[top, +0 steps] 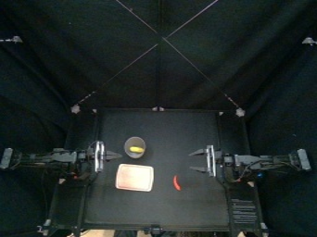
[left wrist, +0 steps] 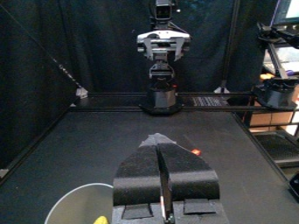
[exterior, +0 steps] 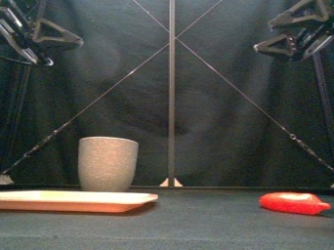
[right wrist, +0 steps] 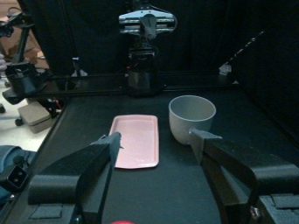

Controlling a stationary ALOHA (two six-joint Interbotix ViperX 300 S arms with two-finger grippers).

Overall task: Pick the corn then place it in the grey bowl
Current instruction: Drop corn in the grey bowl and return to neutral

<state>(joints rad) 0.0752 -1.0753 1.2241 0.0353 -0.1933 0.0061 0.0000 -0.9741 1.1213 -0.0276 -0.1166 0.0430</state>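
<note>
The yellow toy corn (top: 132,148) looks already inside the tall grey speckled cup (exterior: 107,163). My left claw (left wrist: 160,144) is closed, my right claw (right wrist: 155,138) spread empty; I should hold both well clear.

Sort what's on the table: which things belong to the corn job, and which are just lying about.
Belong to the job:
- corn, a yellow piece that seems to lie inside the cup already
- tall grey speckled cup, the task's grey bowl

Just lying about:
- flat pink tray, in front of the cup
- red toy, perhaps a chilli, right of the tray
</note>
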